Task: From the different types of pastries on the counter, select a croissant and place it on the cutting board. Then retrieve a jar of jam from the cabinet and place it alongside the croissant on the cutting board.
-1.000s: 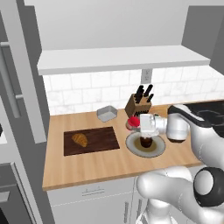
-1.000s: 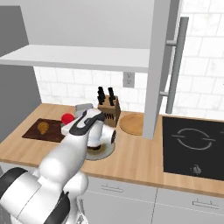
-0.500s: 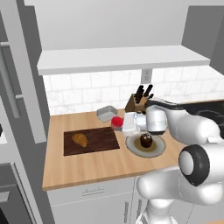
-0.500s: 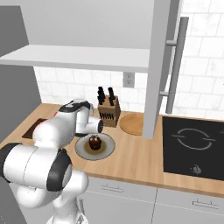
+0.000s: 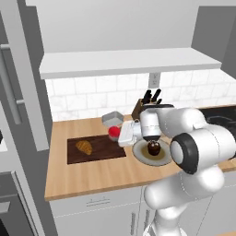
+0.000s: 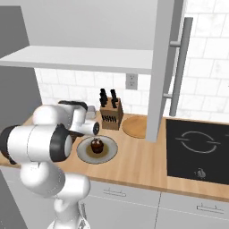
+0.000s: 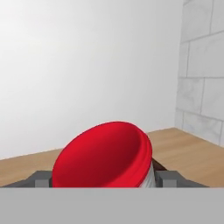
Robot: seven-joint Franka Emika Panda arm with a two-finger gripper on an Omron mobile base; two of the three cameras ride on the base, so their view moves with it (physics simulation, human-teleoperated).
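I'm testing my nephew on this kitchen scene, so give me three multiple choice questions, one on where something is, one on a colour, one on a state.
1. Where does the croissant lie?
A. on the cutting board
B. on the grey plate
C. on the stove top

2. What colour is the lid of the jar of jam?
A. green
B. red
C. white

3. How does the gripper stand?
A. open above the counter
B. shut on the jar of jam
C. shut on the cupcake

Answers: 1 A, the left base view shows the pastry on the dark board. 2 B, the hand view shows a red lid. 3 B, the fingertips sit at either side of the jar.
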